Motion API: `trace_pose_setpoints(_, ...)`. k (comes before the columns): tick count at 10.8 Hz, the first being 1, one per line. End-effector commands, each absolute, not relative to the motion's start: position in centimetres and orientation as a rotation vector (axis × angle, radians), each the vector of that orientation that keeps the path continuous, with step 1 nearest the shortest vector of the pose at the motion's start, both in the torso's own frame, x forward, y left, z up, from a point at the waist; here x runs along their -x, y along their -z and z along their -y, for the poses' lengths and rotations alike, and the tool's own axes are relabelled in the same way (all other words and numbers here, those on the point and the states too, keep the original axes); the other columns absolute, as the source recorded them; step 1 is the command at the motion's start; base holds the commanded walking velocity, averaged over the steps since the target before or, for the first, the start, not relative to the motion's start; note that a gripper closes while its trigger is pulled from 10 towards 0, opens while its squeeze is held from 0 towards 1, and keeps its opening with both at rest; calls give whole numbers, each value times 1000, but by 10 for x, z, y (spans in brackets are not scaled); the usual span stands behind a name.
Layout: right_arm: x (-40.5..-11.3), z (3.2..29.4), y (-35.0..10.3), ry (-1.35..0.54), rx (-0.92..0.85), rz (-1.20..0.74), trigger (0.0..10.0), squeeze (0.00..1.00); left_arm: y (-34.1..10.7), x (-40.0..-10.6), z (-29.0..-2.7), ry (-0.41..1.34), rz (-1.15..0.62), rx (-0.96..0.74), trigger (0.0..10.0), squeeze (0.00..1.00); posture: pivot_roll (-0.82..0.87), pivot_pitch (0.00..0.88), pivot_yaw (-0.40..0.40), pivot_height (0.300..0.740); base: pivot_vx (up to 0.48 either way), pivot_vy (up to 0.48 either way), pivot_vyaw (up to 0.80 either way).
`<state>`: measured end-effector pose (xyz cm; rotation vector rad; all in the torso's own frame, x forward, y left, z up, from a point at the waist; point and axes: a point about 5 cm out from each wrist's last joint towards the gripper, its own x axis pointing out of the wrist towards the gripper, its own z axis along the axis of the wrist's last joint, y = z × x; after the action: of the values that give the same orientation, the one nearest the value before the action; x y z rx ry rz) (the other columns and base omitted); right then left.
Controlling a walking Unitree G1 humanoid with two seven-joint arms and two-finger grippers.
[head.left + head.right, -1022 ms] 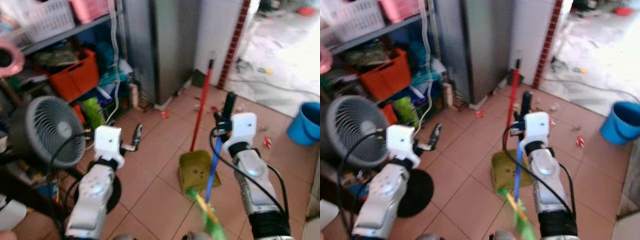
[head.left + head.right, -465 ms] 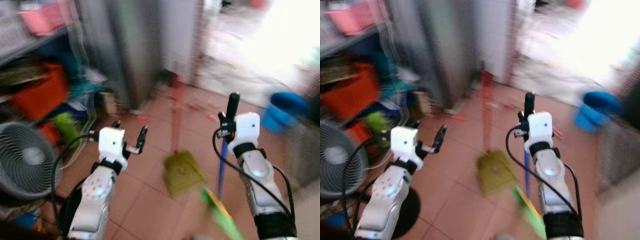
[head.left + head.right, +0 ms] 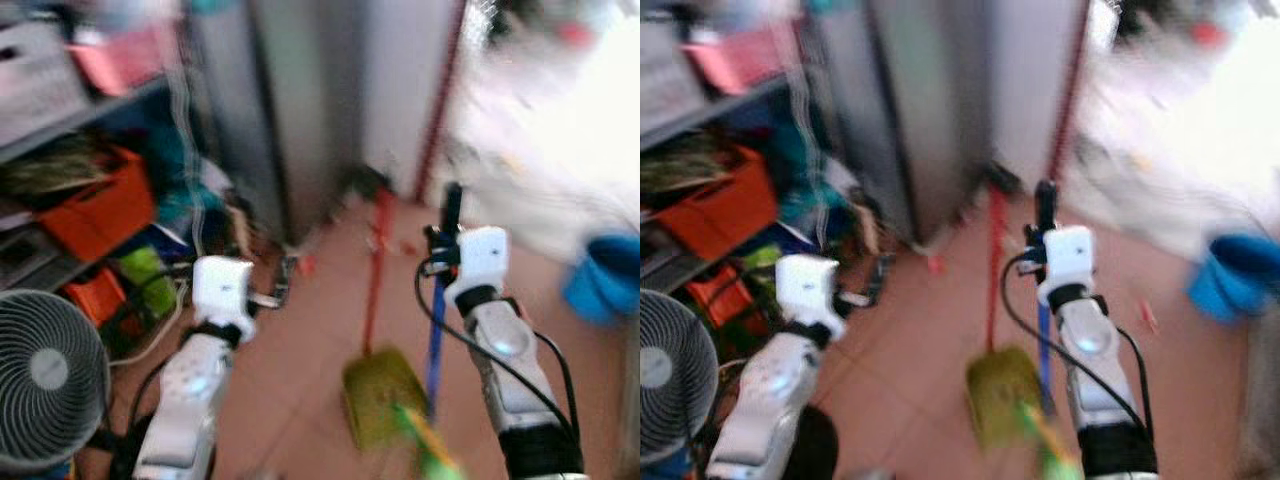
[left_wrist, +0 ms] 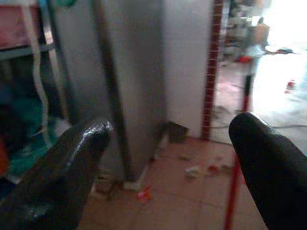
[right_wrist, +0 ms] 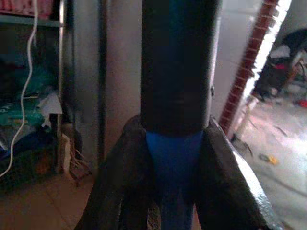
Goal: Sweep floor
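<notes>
My right gripper [image 3: 447, 232] is shut on the broom: its black grip top [image 5: 178, 62] and blue handle [image 5: 173, 158] sit between the two fingers. The blue handle [image 3: 434, 340] runs down to blurred green bristles [image 3: 428, 455] near the bottom edge. A yellow-green dustpan [image 3: 382, 395] with a red upright handle [image 3: 375, 265] stands on the terracotta tile floor just left of the broom. My left gripper [image 3: 272, 292] is open and holds nothing, raised left of the dustpan; its fingers [image 4: 72, 167] stand wide apart. Small bits of litter [image 4: 144, 194] lie by the grey cabinet's foot.
A grey metal cabinet [image 3: 290, 110] and white wall corner stand ahead. Shelves with orange crates [image 3: 95, 210] and baskets fill the left. A round fan [image 3: 45, 375] sits at lower left. A blue bucket [image 3: 605, 275] stands at the right, with a bright doorway beyond.
The whole picture has swung and stays blurred, so the camera moved. Both arms have moved a little, and the right gripper still holds the broom.
</notes>
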<state>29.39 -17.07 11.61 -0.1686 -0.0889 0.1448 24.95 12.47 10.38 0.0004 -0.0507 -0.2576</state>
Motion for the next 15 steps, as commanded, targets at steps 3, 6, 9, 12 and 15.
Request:
trace_pose_setpoints(3,-294,166,-121,-157,161,122,10000,0,-101,-250,-127,240,32,-19,10000,0,-46,0,45,740,0,0,0)
trace_pose_setpoints(6,-294,164,-119,-167,161,115,10000,0,-99,-250,-126,230,15,-19,10000,0,-41,0,43,740,0,0,0)
trace_pose_setpoints(9,-296,166,-119,-191,185,113,10000,0,-97,-249,-125,231,1,-20,10000,0,-42,0,40,740,0,0,0)
trace_pose_setpoints(12,-304,170,-126,-181,274,159,10000,0,-96,-248,-125,226,-9,-21,10000,0,-39,0,39,740,0,0,0)
trace_pose_setpoints(15,-313,166,-126,-180,317,183,10000,0,-96,-245,-127,219,-17,-28,10000,0,-18,0,39,740,0,0,0)
